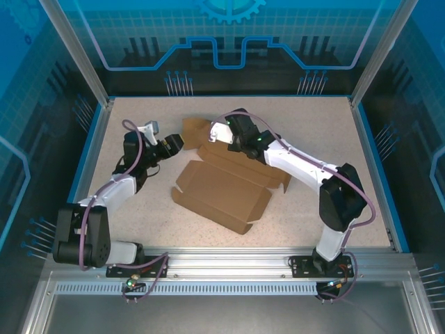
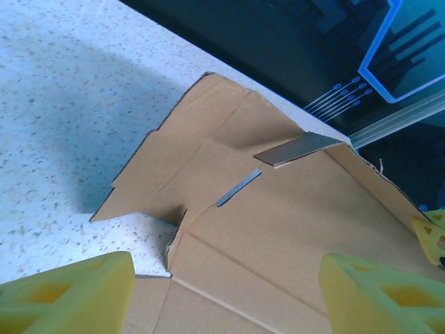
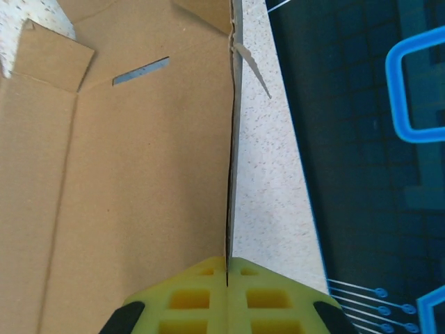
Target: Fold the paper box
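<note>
Box: we found the brown cardboard box lying part-unfolded near the middle of the table. Its broad panel lay flat on the near side and its flaps spread toward the far side.
Left gripper: we saw the left gripper at the box's left far corner. Its yellow fingers stood wide apart and released, with nothing between them.
Left wrist view: the left gripper hung over the box. Beyond it a pointed flap stuck out above the speckled table. We also noted a narrow slit in the cardboard, with a small tab lifted just behind it.
Right gripper: we saw the right gripper at the far edge of the box, above the flaps.
Right wrist view: the right gripper was clenched, its two yellow pads pressed together on the thin edge of an upright panel of the box. That panel ran straight away from the pads, with the flat cardboard and a slit to its left and bare table to its right.
Arms: we saw both reaching inward from the near rail, the right across the box and the left beside it.
</note>
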`<state>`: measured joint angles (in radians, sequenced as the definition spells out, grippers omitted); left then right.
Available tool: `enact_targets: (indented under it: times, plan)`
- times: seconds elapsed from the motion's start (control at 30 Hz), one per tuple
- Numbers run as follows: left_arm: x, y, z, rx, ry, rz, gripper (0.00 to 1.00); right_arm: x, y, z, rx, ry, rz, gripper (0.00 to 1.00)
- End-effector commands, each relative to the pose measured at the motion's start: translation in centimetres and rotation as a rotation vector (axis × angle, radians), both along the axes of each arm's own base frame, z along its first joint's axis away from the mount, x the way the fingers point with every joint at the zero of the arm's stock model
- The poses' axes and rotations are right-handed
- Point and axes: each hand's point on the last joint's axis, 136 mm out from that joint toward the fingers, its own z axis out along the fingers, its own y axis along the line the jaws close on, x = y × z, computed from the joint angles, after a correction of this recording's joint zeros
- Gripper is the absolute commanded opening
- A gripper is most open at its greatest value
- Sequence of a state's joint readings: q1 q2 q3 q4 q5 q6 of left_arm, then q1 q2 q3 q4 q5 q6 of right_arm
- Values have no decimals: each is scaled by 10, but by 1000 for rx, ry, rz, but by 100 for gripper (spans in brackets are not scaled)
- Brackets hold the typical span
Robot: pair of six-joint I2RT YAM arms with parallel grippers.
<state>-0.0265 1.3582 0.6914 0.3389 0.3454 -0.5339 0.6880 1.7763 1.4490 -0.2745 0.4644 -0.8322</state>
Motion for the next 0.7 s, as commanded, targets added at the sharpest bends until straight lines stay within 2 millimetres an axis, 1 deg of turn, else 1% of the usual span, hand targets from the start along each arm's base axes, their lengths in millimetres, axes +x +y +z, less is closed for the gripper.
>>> enact_targets:
  times: [0.0,0.13,0.2,0.33,0.53,0.67]
  plan:
    - [2,16,-2,-5,50,50,72,2,6,31,-56,-163,36,0]
    - [4,30,4,-8,44,87,72,1,8,32,-81,-216,57,0]
    - [5,34,8,-8,37,96,72,0,9,33,-96,-237,67,0]
    - [5,36,12,0,30,100,72,-2,10,36,-97,-247,80,0]
    - [6,39,9,10,40,111,72,-8,10,27,-87,-249,99,0]
    - [7,41,11,28,40,119,72,-13,10,25,-60,-243,94,0]
